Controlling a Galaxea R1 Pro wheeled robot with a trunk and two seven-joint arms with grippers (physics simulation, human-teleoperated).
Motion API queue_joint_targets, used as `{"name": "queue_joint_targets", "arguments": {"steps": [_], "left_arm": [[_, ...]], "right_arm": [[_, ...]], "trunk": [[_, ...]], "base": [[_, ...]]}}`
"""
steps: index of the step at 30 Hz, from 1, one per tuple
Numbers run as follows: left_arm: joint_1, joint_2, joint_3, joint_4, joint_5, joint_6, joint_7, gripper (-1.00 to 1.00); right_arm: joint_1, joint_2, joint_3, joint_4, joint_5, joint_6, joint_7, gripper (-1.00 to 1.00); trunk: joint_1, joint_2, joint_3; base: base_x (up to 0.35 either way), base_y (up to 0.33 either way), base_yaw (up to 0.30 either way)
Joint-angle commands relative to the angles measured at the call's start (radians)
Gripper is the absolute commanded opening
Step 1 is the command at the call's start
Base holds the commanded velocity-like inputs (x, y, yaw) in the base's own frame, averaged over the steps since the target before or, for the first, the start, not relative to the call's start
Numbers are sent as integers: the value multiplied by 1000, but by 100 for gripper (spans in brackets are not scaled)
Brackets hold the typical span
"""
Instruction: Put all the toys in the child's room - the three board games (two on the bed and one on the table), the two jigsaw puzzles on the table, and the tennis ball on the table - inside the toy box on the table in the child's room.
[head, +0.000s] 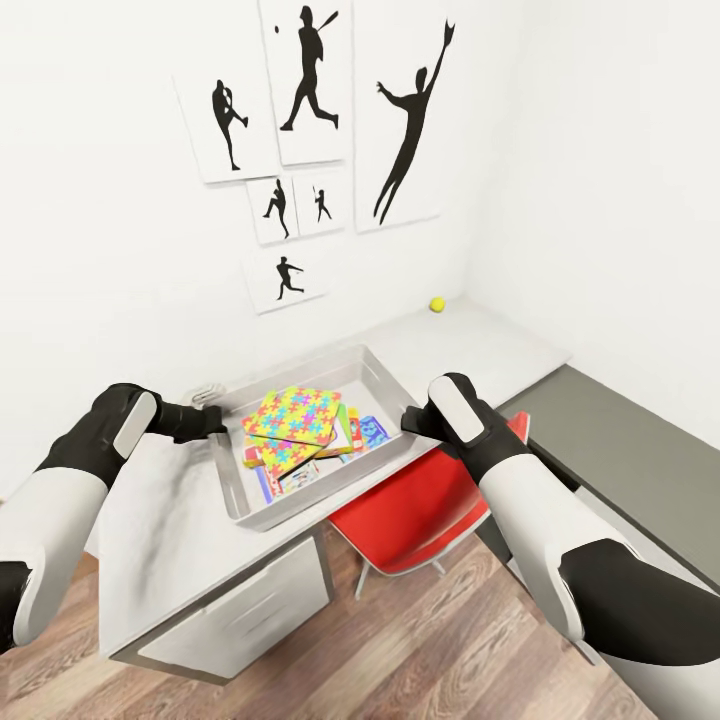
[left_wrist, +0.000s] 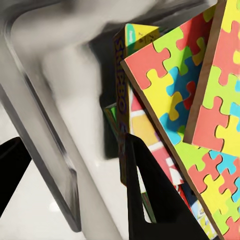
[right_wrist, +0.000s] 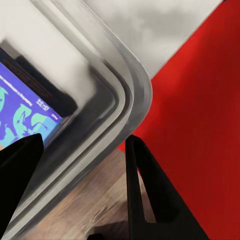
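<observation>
The light grey toy box (head: 310, 498) sits on the table (head: 170, 530), its front right corner hanging over the edge. Inside lie two jigsaw puzzles (head: 292, 415) (left_wrist: 170, 95), stacked askew on the board games: a blue one (head: 372, 432) (right_wrist: 25, 120), a green-edged one (head: 345, 425) and the "SKIP BO" box (left_wrist: 120, 65). The tennis ball (head: 437, 304) rests on the table's far end near the wall. My left gripper (head: 213, 420) (left_wrist: 75, 145) is open, straddling the box's left wall. My right gripper (head: 412, 420) (right_wrist: 84, 142) is open astride the right corner rim.
A red chair (head: 420, 510) (right_wrist: 200, 90) is tucked under the table below the box's right corner. A lower dark grey shelf unit (head: 640, 450) runs along the right wall. Baseball silhouette posters hang above the table. Wood floor lies in front.
</observation>
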Motion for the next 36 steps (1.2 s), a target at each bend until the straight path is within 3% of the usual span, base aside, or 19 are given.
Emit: {"name": "queue_joint_targets", "arguments": {"steps": [1, 17, 35, 36], "left_arm": [[-1, 1, -3, 0, 6, 3, -11, -100], [-1, 0, -3, 0, 6, 2, -12, -100], [-1, 1, -3, 0, 6, 3, -11, -100], [-1, 1, -3, 0, 6, 3, -11, -100]], "right_arm": [[-1, 0, 3, -1, -48, -17, -9, -100], [-2, -1, 3, -1, -48, -17, -3, -100], [-1, -1, -2, -1, -48, -15, -3, -100], [-2, -1, -2, -1, -48, -15, -3, 100]], "trunk": [[1, -2, -2], [1, -2, -18], [1, -2, -19], [1, -2, -19]], "base": [[0, 0, 6], [0, 0, 0], [0, 0, 0], [0, 0, 0]]}}
